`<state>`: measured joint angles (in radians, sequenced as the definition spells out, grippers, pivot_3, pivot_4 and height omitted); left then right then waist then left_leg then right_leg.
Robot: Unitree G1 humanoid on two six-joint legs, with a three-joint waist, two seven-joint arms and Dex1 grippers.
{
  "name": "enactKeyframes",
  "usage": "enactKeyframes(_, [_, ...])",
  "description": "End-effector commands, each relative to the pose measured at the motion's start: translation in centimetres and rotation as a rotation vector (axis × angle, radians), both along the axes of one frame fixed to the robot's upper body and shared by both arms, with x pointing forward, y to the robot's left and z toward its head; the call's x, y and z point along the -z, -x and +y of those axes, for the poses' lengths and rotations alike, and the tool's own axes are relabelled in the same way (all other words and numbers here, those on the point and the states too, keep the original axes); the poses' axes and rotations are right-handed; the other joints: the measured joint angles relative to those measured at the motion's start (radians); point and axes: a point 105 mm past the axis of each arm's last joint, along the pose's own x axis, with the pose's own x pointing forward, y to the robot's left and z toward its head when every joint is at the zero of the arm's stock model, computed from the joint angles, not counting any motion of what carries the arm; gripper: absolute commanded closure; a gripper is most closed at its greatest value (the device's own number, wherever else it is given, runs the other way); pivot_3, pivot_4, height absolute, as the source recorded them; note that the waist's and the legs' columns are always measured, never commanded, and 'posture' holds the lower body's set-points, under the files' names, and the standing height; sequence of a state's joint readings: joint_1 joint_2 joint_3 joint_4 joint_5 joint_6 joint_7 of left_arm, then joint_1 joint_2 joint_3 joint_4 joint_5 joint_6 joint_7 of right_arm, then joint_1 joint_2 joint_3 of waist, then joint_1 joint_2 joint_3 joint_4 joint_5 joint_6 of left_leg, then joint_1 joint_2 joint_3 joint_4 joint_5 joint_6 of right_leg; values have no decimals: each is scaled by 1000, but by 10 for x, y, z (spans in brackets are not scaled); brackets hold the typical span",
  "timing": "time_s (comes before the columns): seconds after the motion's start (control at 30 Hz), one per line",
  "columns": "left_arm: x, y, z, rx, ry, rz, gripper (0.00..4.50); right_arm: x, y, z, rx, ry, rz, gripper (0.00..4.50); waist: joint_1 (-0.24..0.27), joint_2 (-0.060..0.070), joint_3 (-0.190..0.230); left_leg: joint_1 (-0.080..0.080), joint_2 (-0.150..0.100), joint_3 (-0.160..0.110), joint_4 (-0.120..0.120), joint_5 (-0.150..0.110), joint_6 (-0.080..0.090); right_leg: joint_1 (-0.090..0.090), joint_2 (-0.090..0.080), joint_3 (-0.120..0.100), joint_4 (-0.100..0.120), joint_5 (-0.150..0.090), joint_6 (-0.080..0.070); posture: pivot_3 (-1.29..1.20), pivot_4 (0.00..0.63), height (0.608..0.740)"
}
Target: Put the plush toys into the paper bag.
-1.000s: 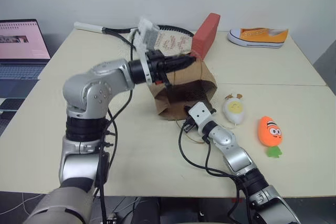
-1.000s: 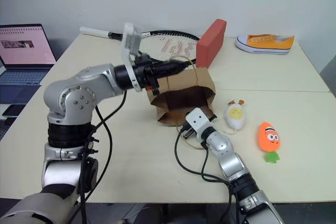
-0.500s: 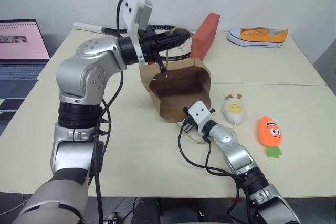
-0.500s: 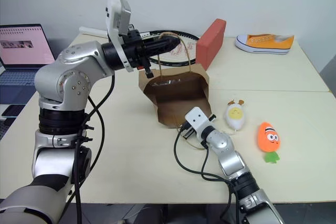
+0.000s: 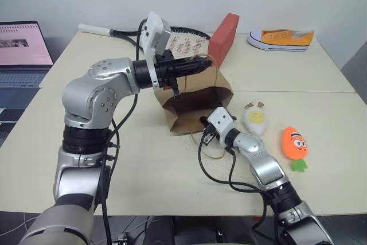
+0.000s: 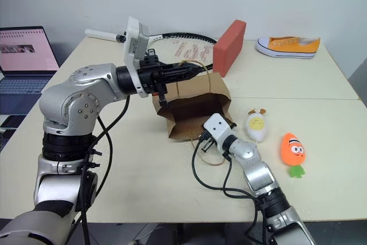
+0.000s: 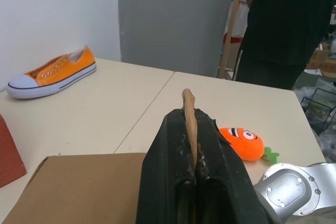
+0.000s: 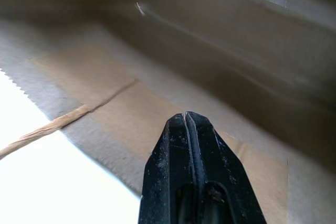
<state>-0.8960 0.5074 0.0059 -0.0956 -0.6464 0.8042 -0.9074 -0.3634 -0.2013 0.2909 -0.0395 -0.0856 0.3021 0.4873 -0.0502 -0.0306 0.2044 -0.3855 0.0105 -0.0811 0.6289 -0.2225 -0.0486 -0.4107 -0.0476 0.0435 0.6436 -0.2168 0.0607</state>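
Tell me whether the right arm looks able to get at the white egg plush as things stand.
Probably yes. The egg plush lies bare on the table just beside the right gripper, nothing between them. But that gripper is shut at the paper bag mouth and must back out first.

Silver arms [image 5: 97, 93], blk cables [image 5: 215, 170]

Laptop [image 5: 23, 50] cut off at left edge. Racket [image 6: 189, 47] partly behind left arm. Bag [image 5: 198, 98] inside clear enough for you to see.
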Motion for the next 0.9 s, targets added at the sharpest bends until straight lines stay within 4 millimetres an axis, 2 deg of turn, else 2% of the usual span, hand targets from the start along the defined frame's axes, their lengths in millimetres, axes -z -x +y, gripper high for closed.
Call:
enactKeyframes(0.03, [-6,12,-5,47,2,-35,4500,-29,11,-3,-56,-54,-56,4481,0,0,0,0,0,0,0,0,0,0,0,0,0,0,0,0,150,740])
enactKeyframes(0.2, [2,18,-9,77,-11,-15,4500,-58,28,-16,-100,-87,-80,4481,0,0,0,0,0,0,0,0,0,0,0,0,0,0,0,0,150,740])
enactKeyframes(0.27, [5,20,-10,86,-12,-8,4500,-78,34,-26,-98,-153,-74,4481,0,0,0,0,0,0,0,0,0,0,0,0,0,0,0,0,150,740])
enactKeyframes(0.33, [6,21,-11,89,-12,-4,4500,-91,39,-35,-102,-172,-71,4481,1,0,0,0,0,0,0,0,0,0,0,0,0,0,0,0,150,740])
enactKeyframes(0.43, [8,21,-12,90,-7,2,4500,-105,46,-54,-97,-161,-55,3927,3,0,0,-1,0,0,0,0,0,0,0,0,0,0,0,0,150,740])
enactKeyframes(0.47, [8,21,-13,93,-4,6,4500,-107,47,-61,-89,-152,-44,3568,4,0,0,-1,0,0,0,0,0,0,0,0,0,0,0,0,150,740])
enactKeyframes(0.57, [10,22,-14,98,2,14,4500,-99,46,-92,-5,-34,-26,2540,10,0,0,-1,0,0,0,0,0,0,0,0,0,-1,-1,0,150,740])
enactKeyframes(0.7, [12,22,-14,98,5,17,4500,-70,44,-126,93,216,1,1060,18,0,0,-2,0,0,0,0,0,-1,0,0,-2,-2,-3,0,150,740])
enactKeyframes(0.9, [12,21,-14,93,11,17,4500,-39,39,-138,143,368,9,1060,11,0,0,-5,0,2,1,0,0,-4,0,1,-1,-2,-2,0,150,740])
